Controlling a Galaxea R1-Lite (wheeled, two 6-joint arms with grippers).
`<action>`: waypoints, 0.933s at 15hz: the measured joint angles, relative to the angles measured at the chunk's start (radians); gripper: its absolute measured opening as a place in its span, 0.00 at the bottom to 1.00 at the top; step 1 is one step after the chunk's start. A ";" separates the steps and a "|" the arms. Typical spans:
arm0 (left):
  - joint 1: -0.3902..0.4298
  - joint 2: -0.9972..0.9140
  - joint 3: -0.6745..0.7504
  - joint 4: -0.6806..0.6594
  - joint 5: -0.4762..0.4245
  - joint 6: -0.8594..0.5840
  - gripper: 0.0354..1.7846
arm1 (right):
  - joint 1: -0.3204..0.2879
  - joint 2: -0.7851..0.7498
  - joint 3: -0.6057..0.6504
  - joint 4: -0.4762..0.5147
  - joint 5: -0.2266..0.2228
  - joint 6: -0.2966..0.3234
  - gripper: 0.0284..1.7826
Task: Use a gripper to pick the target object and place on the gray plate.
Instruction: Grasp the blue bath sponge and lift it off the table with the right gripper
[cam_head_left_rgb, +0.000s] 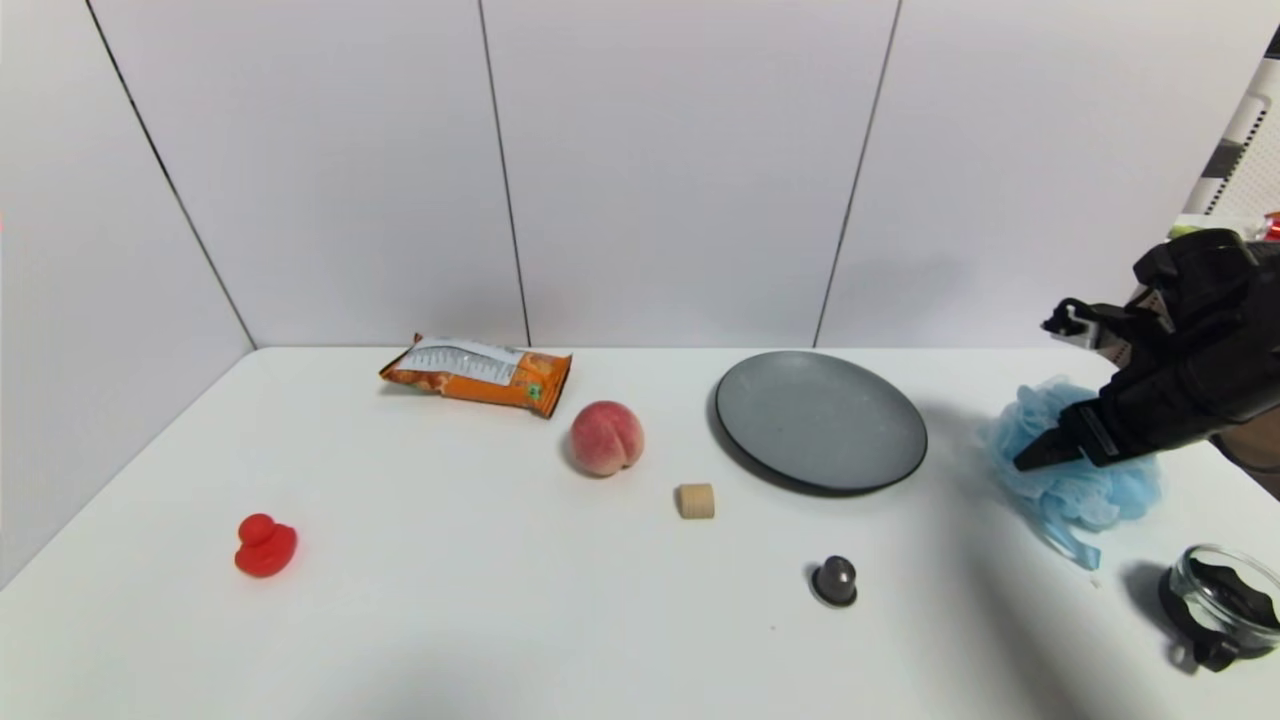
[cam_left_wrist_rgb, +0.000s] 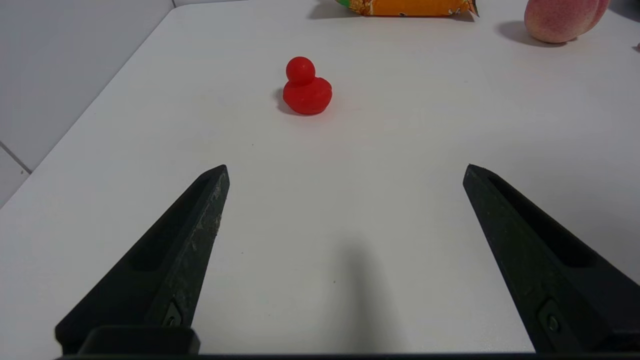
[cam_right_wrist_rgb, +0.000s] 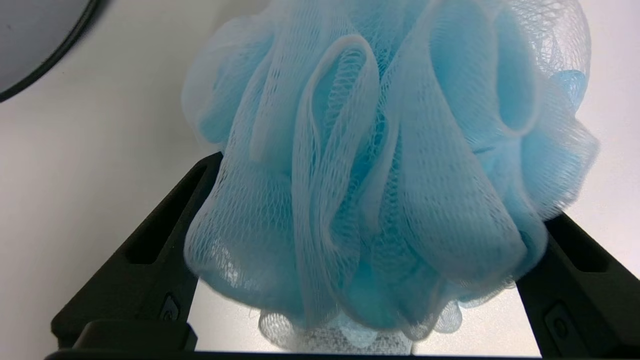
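Note:
The light blue mesh bath pouf (cam_head_left_rgb: 1075, 470) lies on the white table at the right, just right of the gray plate (cam_head_left_rgb: 820, 420). My right gripper (cam_head_left_rgb: 1060, 450) reaches over it from the right. In the right wrist view the pouf (cam_right_wrist_rgb: 380, 165) fills the space between the two spread black fingers (cam_right_wrist_rgb: 165, 240), which stand on either side of it without squeezing it. The plate's rim (cam_right_wrist_rgb: 30, 45) shows in a corner there. My left gripper (cam_left_wrist_rgb: 345, 167) is open and empty over bare table, out of the head view.
A pink peach (cam_head_left_rgb: 606, 437), an orange snack bag (cam_head_left_rgb: 478, 373) and a red duck (cam_head_left_rgb: 265, 546) lie to the left. A small tan cylinder (cam_head_left_rgb: 695, 501) and a dark knob (cam_head_left_rgb: 834, 581) sit before the plate. A glass jar with a black lid (cam_head_left_rgb: 1220, 605) stands near the pouf.

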 joint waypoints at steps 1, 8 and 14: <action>0.000 0.000 0.000 0.000 0.000 0.000 0.94 | -0.002 0.009 0.000 0.000 0.001 0.000 0.96; 0.000 0.000 0.000 0.000 0.001 0.000 0.94 | -0.017 0.041 0.002 -0.010 0.006 0.010 0.61; 0.000 0.000 0.000 0.000 0.000 0.000 0.94 | -0.018 0.009 0.002 -0.015 0.021 0.011 0.43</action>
